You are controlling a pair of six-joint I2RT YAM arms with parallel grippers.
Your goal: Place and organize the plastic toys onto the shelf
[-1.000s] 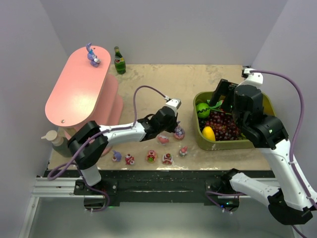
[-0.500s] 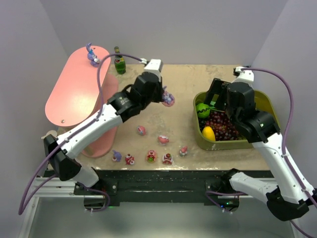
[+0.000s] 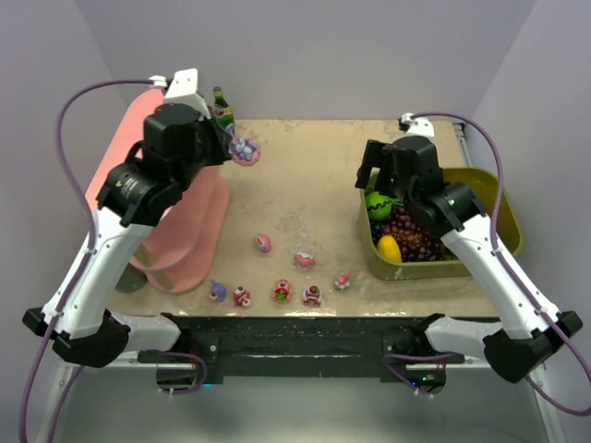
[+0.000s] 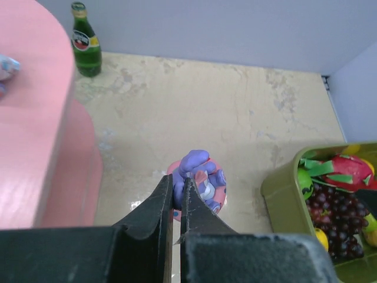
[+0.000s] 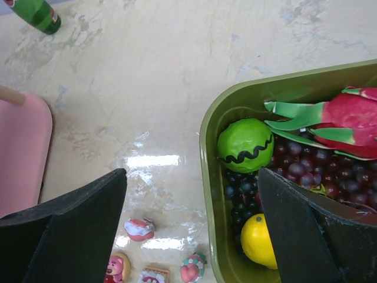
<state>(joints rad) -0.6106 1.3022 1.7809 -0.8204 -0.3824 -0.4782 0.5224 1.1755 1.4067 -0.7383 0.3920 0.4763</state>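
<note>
One toy (image 3: 245, 149) is in carry: left gripper (image 4: 178, 203) clamped on it beside shelf (image 3: 189, 231), upper left. Next, judged: lower it onto a tier; right gripper (image 3: 380, 169) apart, empty.

The top camera looks steeply down from above the near edge of the table (image 3: 314, 175), taking in both arms and the whole surface. The left wrist camera sits high, peering past its own fingers (image 4: 154, 206) toward the far edge. The right wrist camera looks down at a slant, across the table toward the tub (image 5: 212, 177) by the right edge. All three share tub, bottle (image 3: 222, 111) and shelf (image 3: 199, 231).
</note>
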